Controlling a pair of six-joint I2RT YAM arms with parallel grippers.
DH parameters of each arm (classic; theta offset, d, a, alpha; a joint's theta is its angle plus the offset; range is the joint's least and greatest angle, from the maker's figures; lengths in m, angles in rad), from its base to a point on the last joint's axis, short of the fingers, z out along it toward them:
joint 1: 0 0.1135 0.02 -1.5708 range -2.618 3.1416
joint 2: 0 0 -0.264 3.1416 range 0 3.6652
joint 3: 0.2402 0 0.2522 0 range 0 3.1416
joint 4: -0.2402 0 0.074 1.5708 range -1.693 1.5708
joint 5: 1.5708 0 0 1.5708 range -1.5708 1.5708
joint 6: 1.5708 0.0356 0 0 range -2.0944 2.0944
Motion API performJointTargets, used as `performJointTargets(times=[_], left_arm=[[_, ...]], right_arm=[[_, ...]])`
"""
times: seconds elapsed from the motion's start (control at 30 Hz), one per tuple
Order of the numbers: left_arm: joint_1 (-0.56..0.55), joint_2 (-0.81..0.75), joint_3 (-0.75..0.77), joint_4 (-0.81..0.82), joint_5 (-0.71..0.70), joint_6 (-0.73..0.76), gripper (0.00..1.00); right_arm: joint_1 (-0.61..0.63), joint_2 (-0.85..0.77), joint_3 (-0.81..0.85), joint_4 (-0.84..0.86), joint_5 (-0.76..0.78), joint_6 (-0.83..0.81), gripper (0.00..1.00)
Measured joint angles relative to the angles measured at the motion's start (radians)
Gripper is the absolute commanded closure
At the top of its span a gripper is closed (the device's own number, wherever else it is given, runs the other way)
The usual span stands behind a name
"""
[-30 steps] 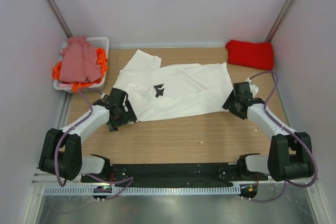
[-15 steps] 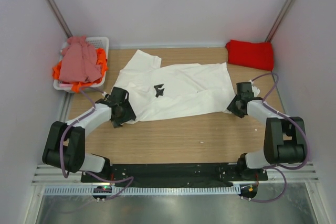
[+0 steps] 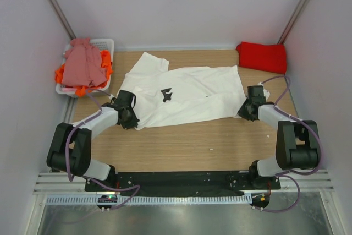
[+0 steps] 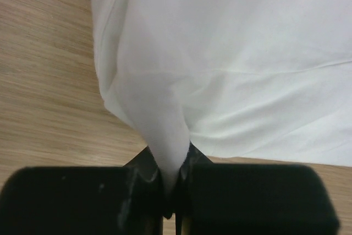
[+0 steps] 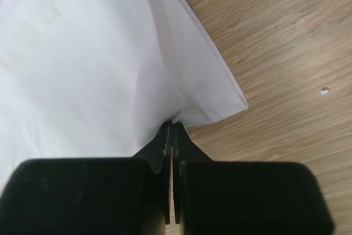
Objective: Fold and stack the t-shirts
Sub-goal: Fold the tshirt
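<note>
Left end effector point(image 4: 168, 188) and right end effector point(image 5: 172, 136), open a second ago, now pinch the near corners of the white shirt point(image 3: 192, 94) spread on the table point(image 3: 181, 141) (red shirt point(image 3: 262, 57) sits folded far right), so folding can probably start.

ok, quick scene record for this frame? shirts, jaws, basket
white t-shirt: spread flat on the table, black print facing up
left jaws: shut on its near left corner
right jaws: shut on its near right corner
red t-shirt: folded, far right
basket: far left, holds pink t-shirt over orange t-shirt
</note>
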Motion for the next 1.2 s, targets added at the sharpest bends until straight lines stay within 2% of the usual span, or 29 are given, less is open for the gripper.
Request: performJointTargets(times=[0.2, 0.33, 0.53, 0.67, 0.7, 0.73, 0.8, 0.83, 0.9, 0.93, 0.97, 1.0, 1.07, 1.2], left_arm=[[0.000, -0.037, 0.002, -0.019, 0.001, 0.005, 1.00], [0.016, -0.142, 0.064, -0.112, -0.013, 0.009, 1.00], [0.097, -0.340, 0.176, -0.195, -0.011, 0.009, 1.00], [0.100, -0.361, 0.183, -0.234, -0.003, 0.011, 1.00], [0.100, -0.357, 0.177, -0.241, 0.003, 0.011, 0.96], [0.100, -0.355, 0.168, -0.245, 0.010, 0.011, 0.93], [0.102, -0.352, 0.144, -0.258, 0.029, 0.008, 0.90], [0.103, -0.352, 0.129, -0.261, 0.040, 0.007, 0.87], [0.106, -0.352, 0.105, -0.273, 0.048, 0.009, 0.70], [0.109, -0.355, 0.097, -0.282, 0.051, 0.010, 0.61], [0.111, -0.360, 0.093, -0.293, 0.052, 0.011, 0.41], [0.111, -0.369, 0.092, -0.306, 0.054, 0.015, 0.34], [0.111, -0.399, 0.092, -0.318, 0.059, 0.008, 0.25], [0.111, -0.462, 0.097, -0.329, 0.060, 0.004, 0.23]], right_arm=[[-0.006, 0.002, 0.000, 0.003, 0.008, -0.003, 0.99], [-0.054, -0.039, 0.004, -0.041, 0.049, -0.010, 0.99], [-0.140, -0.142, 0.008, -0.083, 0.131, -0.011, 0.99], [-0.138, -0.172, 0.008, -0.095, 0.159, -0.010, 0.99], [-0.139, -0.173, 0.008, -0.098, 0.166, -0.010, 0.99], [-0.138, -0.173, 0.008, -0.104, 0.171, -0.010, 0.90], [-0.139, -0.174, 0.008, -0.113, 0.178, -0.009, 0.80], [-0.139, -0.174, 0.008, -0.117, 0.187, -0.009, 0.49], [-0.142, -0.184, 0.006, -0.122, 0.203, -0.009, 0.19], [-0.144, -0.198, 0.002, -0.122, 0.210, -0.004, 0.15], [-0.146, -0.219, -0.005, -0.124, 0.217, -0.006, 0.13], [-0.146, -0.246, -0.013, -0.125, 0.224, -0.007, 0.10], [-0.146, -0.304, -0.029, -0.128, 0.235, -0.005, 0.10], [-0.146, -0.450, -0.059, -0.106, 0.199, -0.007, 0.14]])
